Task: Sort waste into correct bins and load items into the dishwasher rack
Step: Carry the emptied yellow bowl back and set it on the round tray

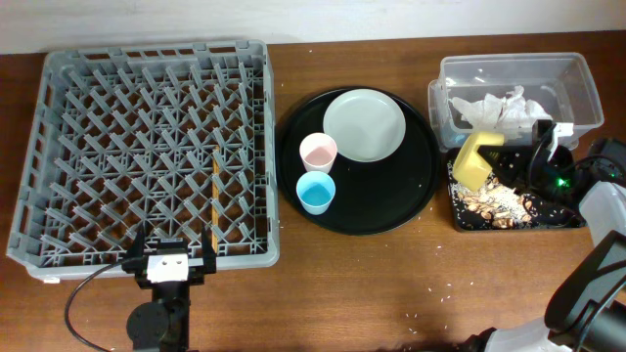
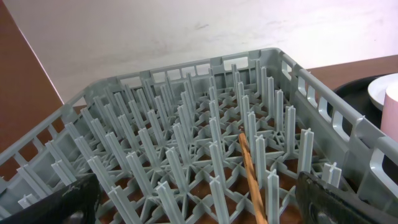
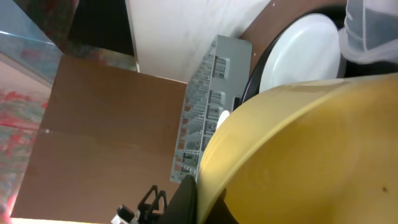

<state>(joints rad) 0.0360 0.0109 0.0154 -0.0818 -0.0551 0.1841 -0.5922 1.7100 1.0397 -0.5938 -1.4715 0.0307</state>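
My right gripper point(image 1: 514, 149) is shut on the rim of the small yellow bowl point(image 1: 474, 159) and holds it tilted over the shallow black tray point(image 1: 460, 220), where brownish food scraps point(image 1: 499, 205) lie. In the right wrist view the bowl point(image 3: 311, 155) fills the lower right of the frame, with a finger point(image 3: 193, 199) on its rim. White napkins point(image 1: 494, 108) lie in the clear tub point(image 1: 577, 88). The plate point(image 1: 364, 125), pink cup point(image 1: 318, 152) and light-blue cup point(image 1: 316, 193) stand on the round black tray point(image 1: 411, 196). My left gripper point(image 1: 176, 256) is open and empty at the front edge of the grey rack point(image 1: 147, 147).
An orange-brown stick point(image 1: 213, 200) lies in the rack and also shows in the left wrist view point(image 2: 252, 174), between the open fingers point(image 2: 199, 208). White crumbs are scattered on the wooden table point(image 1: 391, 284) at the front.
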